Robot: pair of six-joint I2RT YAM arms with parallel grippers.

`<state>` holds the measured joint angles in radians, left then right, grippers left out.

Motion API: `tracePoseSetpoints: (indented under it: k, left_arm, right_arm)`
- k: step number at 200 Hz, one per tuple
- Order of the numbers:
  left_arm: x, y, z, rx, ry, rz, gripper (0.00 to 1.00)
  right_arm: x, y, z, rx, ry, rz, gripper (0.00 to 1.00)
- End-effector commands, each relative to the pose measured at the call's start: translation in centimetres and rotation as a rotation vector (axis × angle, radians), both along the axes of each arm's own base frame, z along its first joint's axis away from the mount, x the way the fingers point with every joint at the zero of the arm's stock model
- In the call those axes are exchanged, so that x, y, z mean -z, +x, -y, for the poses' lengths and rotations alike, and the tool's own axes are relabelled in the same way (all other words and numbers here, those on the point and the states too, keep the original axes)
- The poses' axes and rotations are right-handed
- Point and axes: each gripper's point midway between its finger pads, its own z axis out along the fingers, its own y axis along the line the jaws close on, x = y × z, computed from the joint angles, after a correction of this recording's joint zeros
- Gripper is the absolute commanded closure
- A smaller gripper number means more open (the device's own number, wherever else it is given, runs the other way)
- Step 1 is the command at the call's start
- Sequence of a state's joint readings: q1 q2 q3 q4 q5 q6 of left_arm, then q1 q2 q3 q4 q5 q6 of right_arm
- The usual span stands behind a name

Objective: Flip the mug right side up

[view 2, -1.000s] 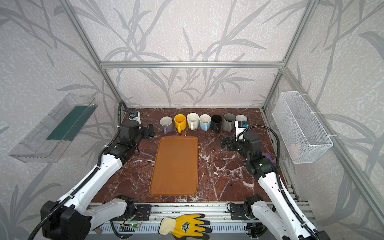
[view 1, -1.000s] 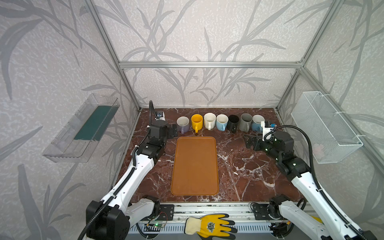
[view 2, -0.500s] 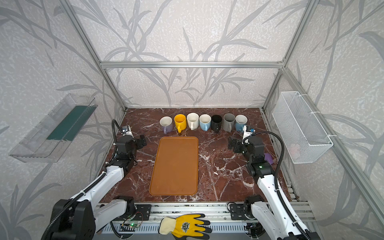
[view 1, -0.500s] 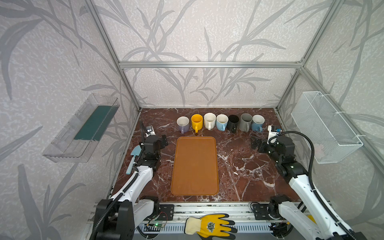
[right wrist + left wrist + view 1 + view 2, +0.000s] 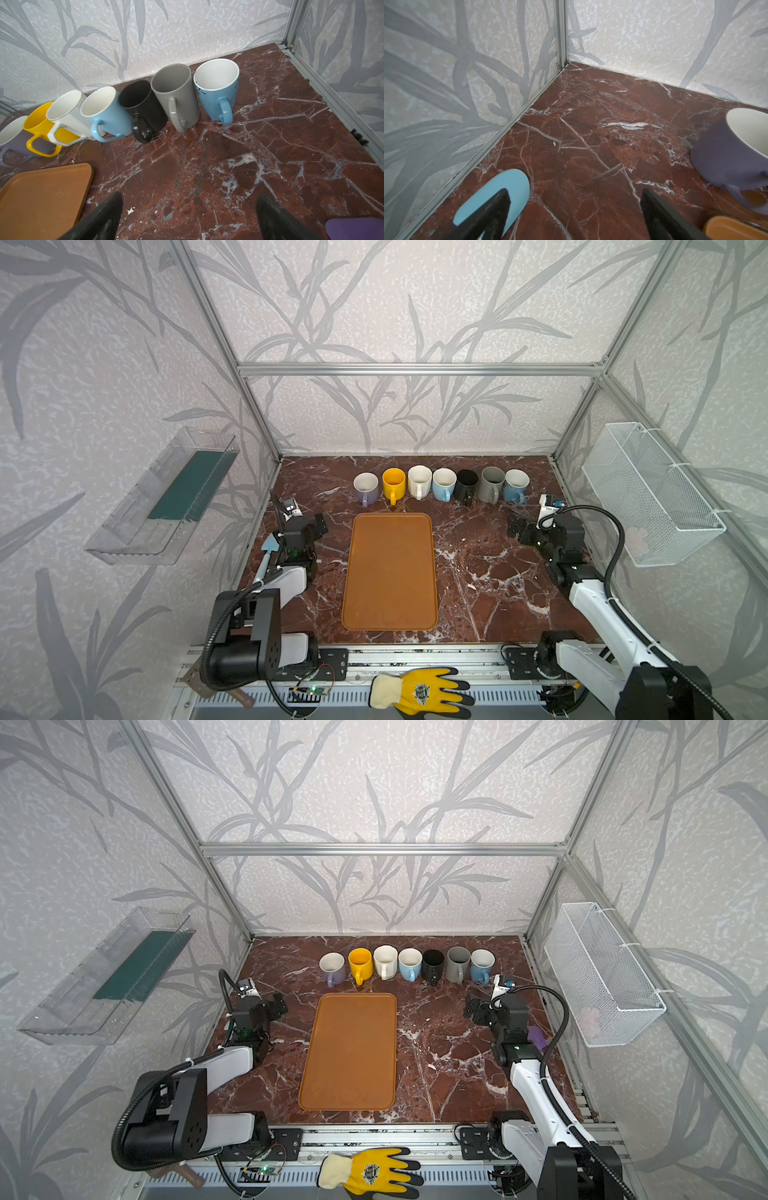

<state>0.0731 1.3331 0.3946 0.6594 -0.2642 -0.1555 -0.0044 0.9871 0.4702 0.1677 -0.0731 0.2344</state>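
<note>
Several mugs stand in a row along the back wall, all with their openings up: a purple mug at the left end, then yellow, white, light blue, black, grey and a blue mug at the right end. My left gripper is open and empty, low over the marble, a little short of the purple mug. My right gripper is open and empty too, in front of the blue mug, apart from it.
An orange tray lies flat in the middle, between the arms. A light blue scoop lies by the left wall and a purple piece by the right arm. A wire basket and a clear shelf hang on the side walls. A yellow glove lies on the front rail.
Both arms have drawn back from the mug row toward the front and folded lower. Both grippers stayed open. The mugs have not moved.
</note>
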Motion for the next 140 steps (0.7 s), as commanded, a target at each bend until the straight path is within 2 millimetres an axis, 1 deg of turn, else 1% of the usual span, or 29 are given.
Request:
tracePoseSetpoints:
  k: [1,11,52,64,76,85,108,112,115,140]
  left_arm:
    - [-0.6,-0.5,-0.5,-0.027,-0.007,0.084,0.01]
    - [-0.5,-0.8,-1.0,-0.054,-0.009,0.102,0.01]
    - [0.4,-0.3,-1.0,-0.052,-0.018,0.068,0.01]
    - [0.7,-0.1,-0.8,-0.036,-0.020,0.061,0.01]
    - [1.1,0.7,-0.6,-0.014,-0.012,0.045,0.01]
    - [1.5,0.9,-0.4,0.000,-0.021,0.006,0.01]
    - [1.3,1.1,-0.4,0.003,-0.014,0.018,0.01]
    - [1.4,1.1,-0.4,0.002,-0.015,0.013,0.01]
    - [1.5,1.1,-0.4,0.001,-0.018,0.008,0.01]
    - [1.3,0.9,-0.3,0.005,-0.016,0.022,0.01]
  right_arm:
    - [-0.9,0.9,0.7,0.012,-0.058,0.102,0.01]
    - [-0.5,0.9,0.9,0.018,-0.077,0.102,0.01]
    - [2.2,1.0,1.7,0.041,-0.120,0.070,0.01]
    - [2.6,1.1,2.0,0.055,-0.131,0.088,0.01]
    - [2.9,1.3,2.3,0.069,-0.141,0.103,0.01]
    - [3.2,1.5,2.3,0.064,-0.155,0.104,0.01]
    - [3.9,2.4,2.4,0.059,-0.185,0.117,0.01]
    - [4.4,2.4,2.4,0.055,-0.190,0.106,0.01]
    - [3.9,2.7,2.4,0.053,-0.191,0.131,0.01]
    - [4.8,3.3,2.1,0.040,-0.184,0.150,0.01]
